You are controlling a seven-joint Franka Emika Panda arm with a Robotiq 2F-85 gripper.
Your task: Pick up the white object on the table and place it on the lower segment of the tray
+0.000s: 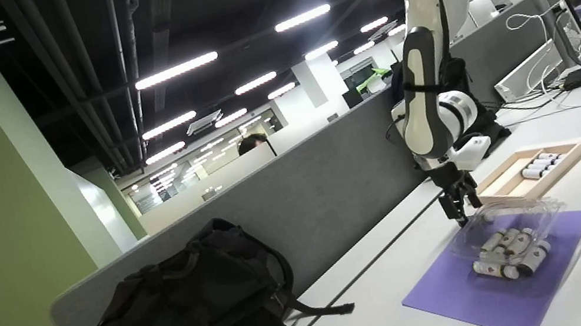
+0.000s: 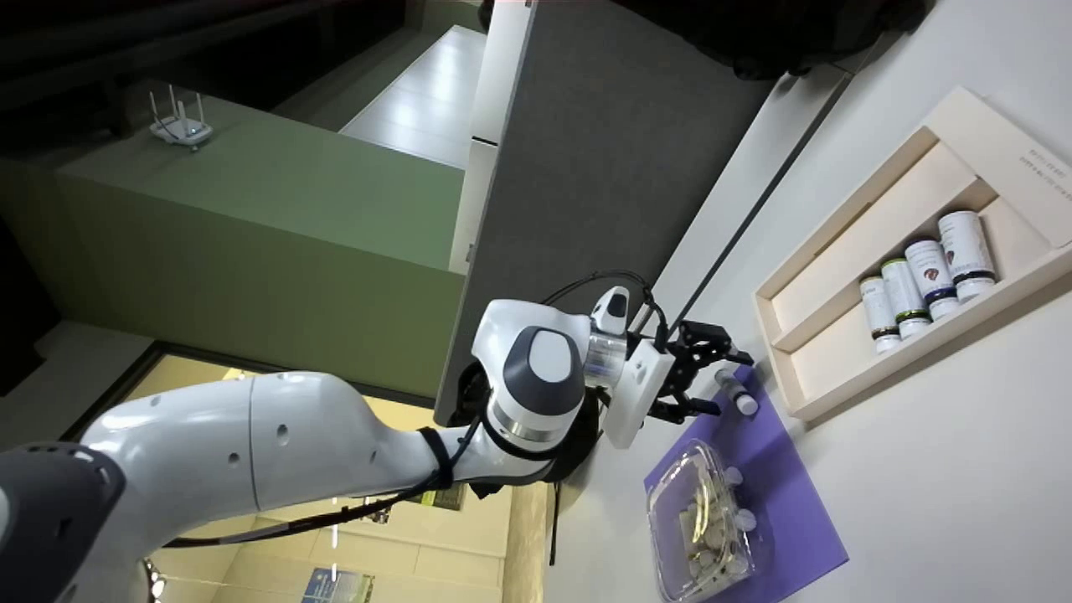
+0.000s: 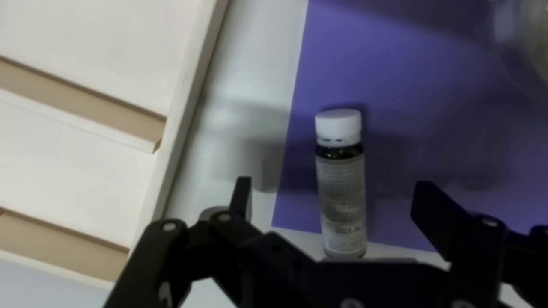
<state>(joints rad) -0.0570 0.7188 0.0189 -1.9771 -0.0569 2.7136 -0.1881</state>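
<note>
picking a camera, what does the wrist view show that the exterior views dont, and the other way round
Only the wrist view: printed lines on the lone white-capped cylindrical bottle.
Only the exterior views: four white-labelled cylindrical bottles in the rectangular light-wood tray, the white robot arm and the grey fabric partition.
Both: the tray, the flat purple mat and the open black claw; an exterior view has the lone bottle too.

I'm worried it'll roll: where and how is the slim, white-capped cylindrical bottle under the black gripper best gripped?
Grip the bottle, I'd judge, around the middle of its pale label, from above, with the gripper closing across its width: it lies on its side, its long, straight sides facing the spread fingers.
</note>
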